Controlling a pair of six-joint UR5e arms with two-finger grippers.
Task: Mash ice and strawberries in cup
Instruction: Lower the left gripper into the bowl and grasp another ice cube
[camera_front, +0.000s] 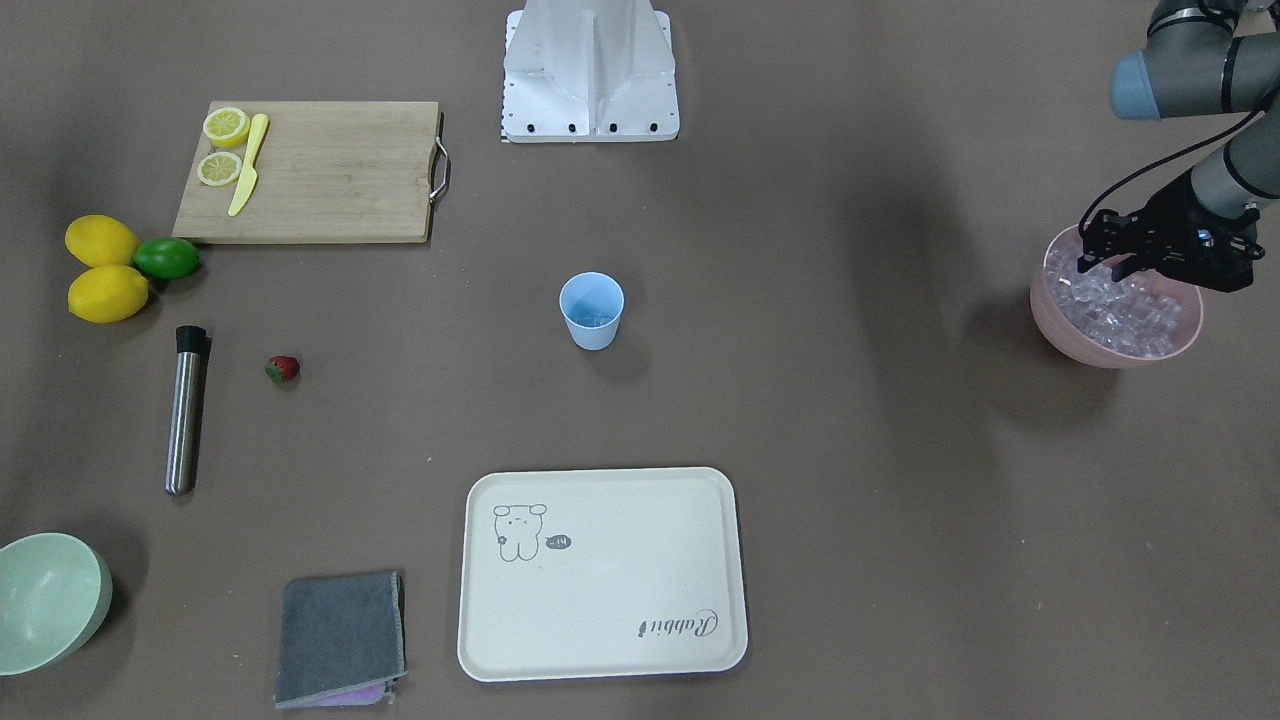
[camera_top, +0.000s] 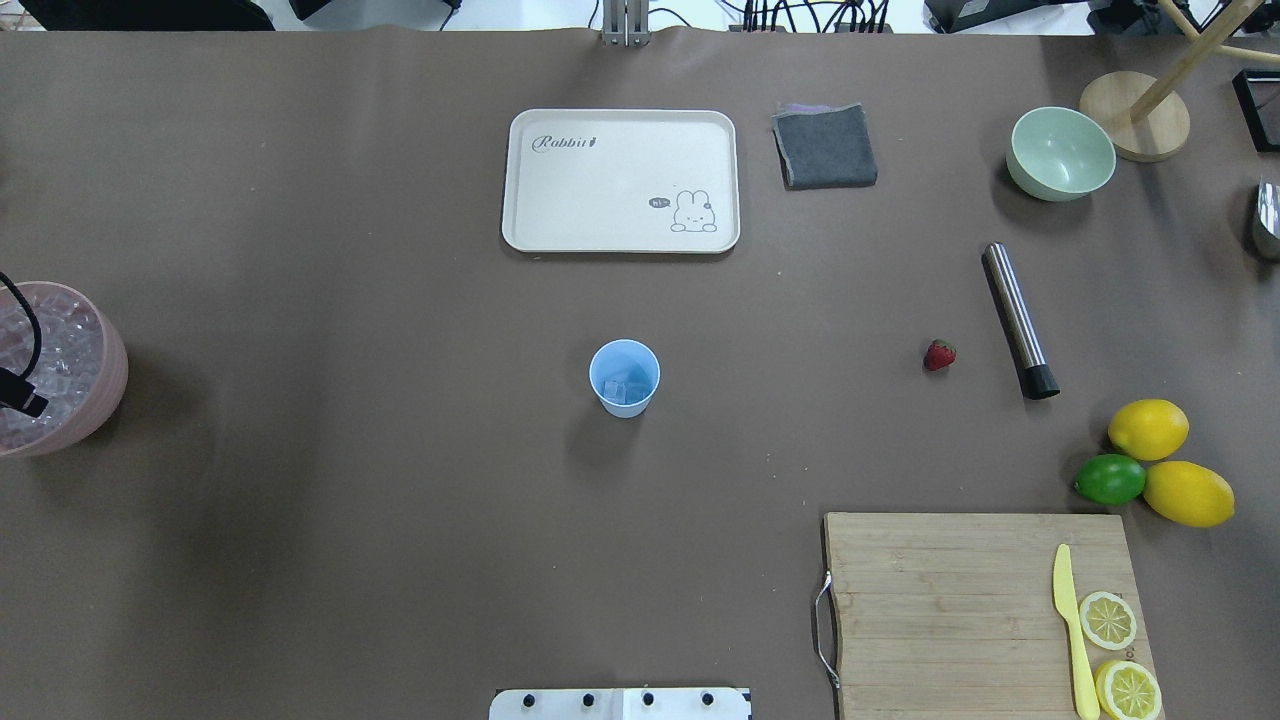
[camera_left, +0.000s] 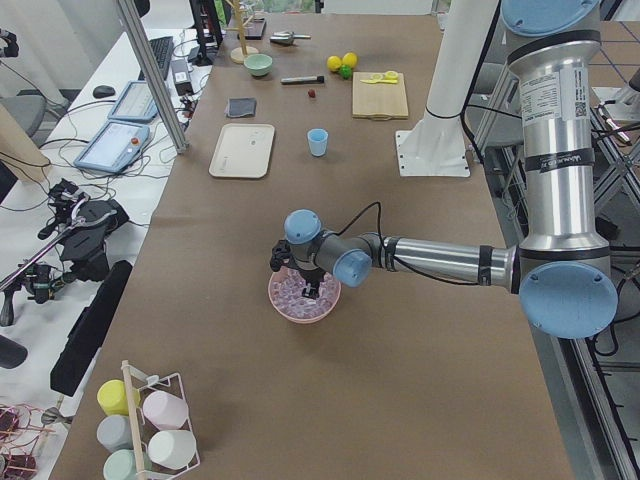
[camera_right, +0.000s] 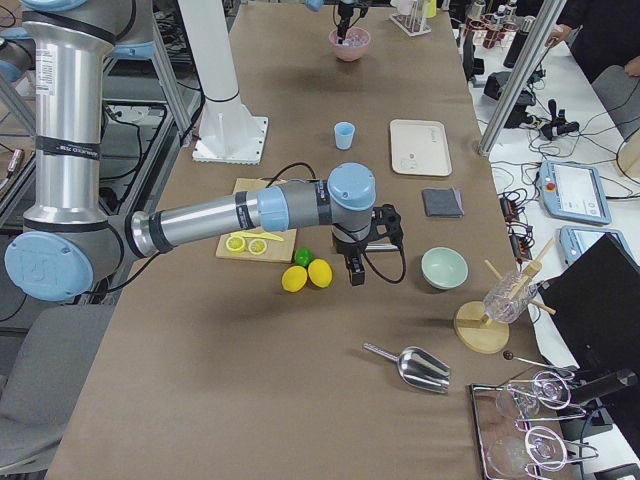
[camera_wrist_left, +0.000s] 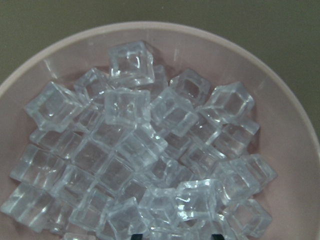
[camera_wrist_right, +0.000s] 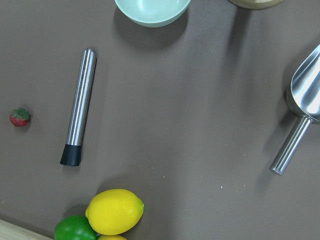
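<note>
The light-blue cup (camera_front: 591, 312) stands upright mid-table, with a few ice cubes in its bottom (camera_top: 625, 388). The strawberry (camera_front: 283, 369) lies on the table apart from it and also shows in the right wrist view (camera_wrist_right: 20, 117). A pink bowl (camera_front: 1110, 352) at the table's end holds a heap of ice (camera_wrist_left: 135, 150). My left gripper (camera_front: 1110, 262) hovers just over that ice, jaws apart and empty. My right gripper (camera_right: 352, 275) hangs above the table beside the lemons, over the muddler area. It shows in the exterior right view, open and empty.
A steel muddler (camera_front: 186, 410) lies next to the strawberry. Two lemons (camera_front: 105, 270) and a lime (camera_front: 167, 258) sit by a cutting board (camera_front: 330, 180) with lemon halves and a yellow knife. A cream tray (camera_front: 600, 575), grey cloth (camera_front: 340, 638), green bowl (camera_front: 45, 600) and metal scoop (camera_wrist_right: 305, 110) are around.
</note>
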